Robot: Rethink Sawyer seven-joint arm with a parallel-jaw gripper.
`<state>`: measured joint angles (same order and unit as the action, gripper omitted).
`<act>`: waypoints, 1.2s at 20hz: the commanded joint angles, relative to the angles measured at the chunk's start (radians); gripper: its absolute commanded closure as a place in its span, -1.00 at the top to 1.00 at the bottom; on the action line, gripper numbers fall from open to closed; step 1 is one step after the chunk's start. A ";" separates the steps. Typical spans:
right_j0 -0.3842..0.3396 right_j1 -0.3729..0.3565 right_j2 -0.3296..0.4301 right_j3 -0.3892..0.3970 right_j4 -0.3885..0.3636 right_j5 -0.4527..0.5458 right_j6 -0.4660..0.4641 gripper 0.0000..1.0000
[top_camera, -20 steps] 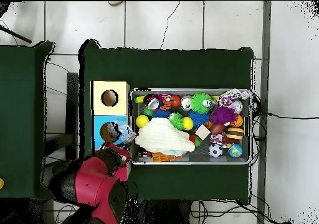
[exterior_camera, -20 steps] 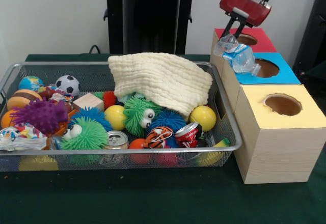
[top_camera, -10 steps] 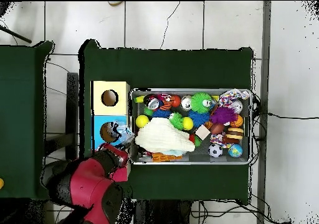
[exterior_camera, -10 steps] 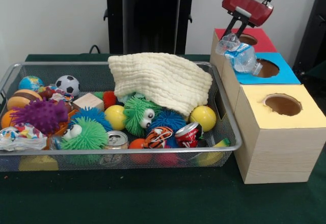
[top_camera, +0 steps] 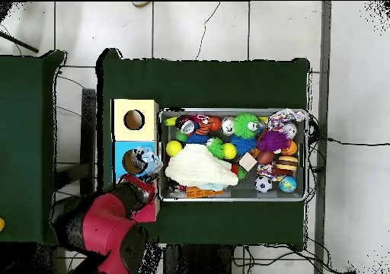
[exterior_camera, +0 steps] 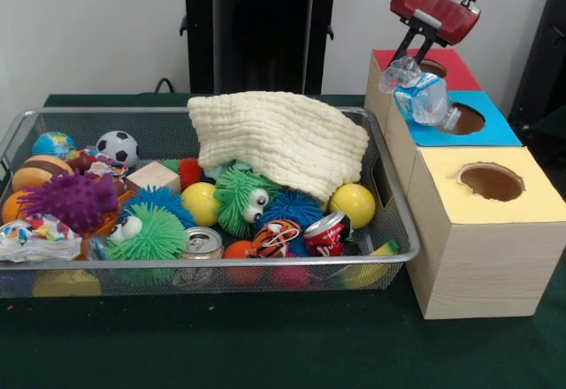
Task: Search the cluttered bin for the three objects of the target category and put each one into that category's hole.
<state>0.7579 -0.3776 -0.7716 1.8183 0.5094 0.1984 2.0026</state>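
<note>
Plastic bottle (exterior_camera: 419, 97) | clamped in pincer (exterior_camera: 409, 60) | arm tilted above blue box (exterior_camera: 495, 128)

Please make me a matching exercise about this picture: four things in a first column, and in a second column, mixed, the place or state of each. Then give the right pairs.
Things:
1. crushed plastic bottle
2. cream cloth
3. soccer ball
4. yellow-topped box

Place or state:
A. draped over toys in the wire bin
B. nearest the camera in the row of three boxes, front view
C. held by the gripper over the blue-topped box
D. in the bin's far left part, front view

Pairs: 1-C, 2-A, 3-D, 4-B
</note>
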 commanded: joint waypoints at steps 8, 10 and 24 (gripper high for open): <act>0.015 0.084 0.005 -0.119 0.082 0.178 0.295 -1.00; 0.021 0.094 0.002 -0.126 0.090 0.182 0.303 -1.00; 0.076 0.155 -0.059 -0.191 0.128 0.289 0.353 -1.00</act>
<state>0.8302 -0.2752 -0.8651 1.7273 0.5770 0.3302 2.0028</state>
